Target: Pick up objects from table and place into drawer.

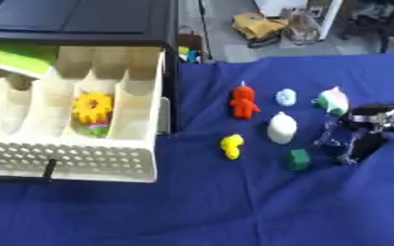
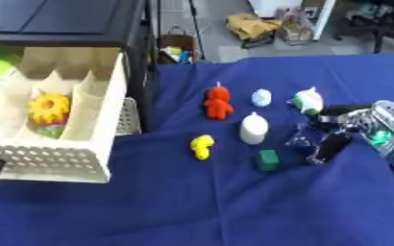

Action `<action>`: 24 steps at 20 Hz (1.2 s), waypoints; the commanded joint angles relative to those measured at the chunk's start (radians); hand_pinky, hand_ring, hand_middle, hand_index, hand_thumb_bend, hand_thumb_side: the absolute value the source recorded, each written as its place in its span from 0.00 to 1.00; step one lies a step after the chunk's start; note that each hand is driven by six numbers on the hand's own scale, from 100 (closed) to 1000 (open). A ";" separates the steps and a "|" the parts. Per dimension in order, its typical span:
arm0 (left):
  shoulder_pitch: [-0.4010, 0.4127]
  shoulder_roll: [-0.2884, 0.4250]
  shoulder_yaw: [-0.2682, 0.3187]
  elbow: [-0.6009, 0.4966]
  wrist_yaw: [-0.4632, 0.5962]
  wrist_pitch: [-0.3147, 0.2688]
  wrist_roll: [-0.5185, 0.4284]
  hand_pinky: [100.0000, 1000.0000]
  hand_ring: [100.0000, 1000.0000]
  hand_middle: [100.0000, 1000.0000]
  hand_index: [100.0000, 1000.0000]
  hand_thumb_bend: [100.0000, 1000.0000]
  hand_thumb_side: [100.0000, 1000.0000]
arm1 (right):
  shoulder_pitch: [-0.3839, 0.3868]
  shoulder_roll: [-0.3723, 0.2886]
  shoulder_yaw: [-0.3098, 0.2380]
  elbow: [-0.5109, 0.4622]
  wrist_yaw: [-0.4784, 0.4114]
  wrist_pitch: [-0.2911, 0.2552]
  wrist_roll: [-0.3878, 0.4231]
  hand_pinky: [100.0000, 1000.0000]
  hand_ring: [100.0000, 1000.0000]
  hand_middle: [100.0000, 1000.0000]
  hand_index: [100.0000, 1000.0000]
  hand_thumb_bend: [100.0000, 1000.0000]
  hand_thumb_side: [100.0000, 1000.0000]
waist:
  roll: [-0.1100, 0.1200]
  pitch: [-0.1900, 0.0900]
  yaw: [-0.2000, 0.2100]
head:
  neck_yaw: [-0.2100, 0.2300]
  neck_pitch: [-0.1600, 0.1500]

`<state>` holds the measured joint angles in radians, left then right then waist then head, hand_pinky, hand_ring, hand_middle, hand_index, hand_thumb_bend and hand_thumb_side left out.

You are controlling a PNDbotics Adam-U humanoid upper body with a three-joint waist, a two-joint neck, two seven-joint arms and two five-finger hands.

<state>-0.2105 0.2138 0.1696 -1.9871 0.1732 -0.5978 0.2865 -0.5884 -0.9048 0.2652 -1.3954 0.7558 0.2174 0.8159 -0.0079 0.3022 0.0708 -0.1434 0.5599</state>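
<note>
Flanking right hand (image 2: 331, 137): green block (image 2: 267, 160), white toy (image 2: 253, 128)

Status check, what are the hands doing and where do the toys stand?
Right hand fingers down near green cube, holding nothing; left unseen. Six small toys on blue cloth. Yellow gear in open drawer. Path clear.

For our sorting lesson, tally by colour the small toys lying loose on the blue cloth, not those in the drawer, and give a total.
Red: 1, the figure
Yellow: 1, the toy
White: 1, the bottle-shaped piece
Light blue: 1, the small lump
Green: 1, the block
White and green: 1, the rounded toy
Total: 6
</note>
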 commanded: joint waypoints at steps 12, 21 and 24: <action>-0.010 0.010 0.002 -0.013 -0.008 0.002 -0.005 0.38 0.60 0.60 0.83 0.19 1.00 | -0.025 -0.023 -0.012 -0.003 0.004 0.018 -0.092 0.63 0.75 0.58 0.72 0.28 0.38 | -0.002 -0.015 -0.004 | -0.002 -0.015; -0.008 0.011 0.001 -0.013 -0.009 0.004 -0.007 0.38 0.60 0.60 0.83 0.19 1.00 | -0.031 -0.030 -0.007 -0.007 0.000 0.014 -0.096 0.61 0.73 0.55 0.69 0.23 0.35 | -0.003 -0.015 -0.006 | -0.002 -0.014; -0.008 0.011 0.001 -0.013 -0.008 0.005 -0.007 0.38 0.60 0.60 0.83 0.19 1.00 | -0.034 -0.034 -0.009 -0.018 -0.004 0.014 -0.101 0.60 0.71 0.52 0.66 0.23 0.34 | -0.003 -0.017 -0.008 | -0.003 -0.014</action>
<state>-0.2107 0.2109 0.1694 -1.9871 0.1667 -0.5933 0.2820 -0.6037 -0.9014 0.2656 -1.3938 0.7572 0.2307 0.7201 -0.0083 0.3027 0.0629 -0.1442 0.5529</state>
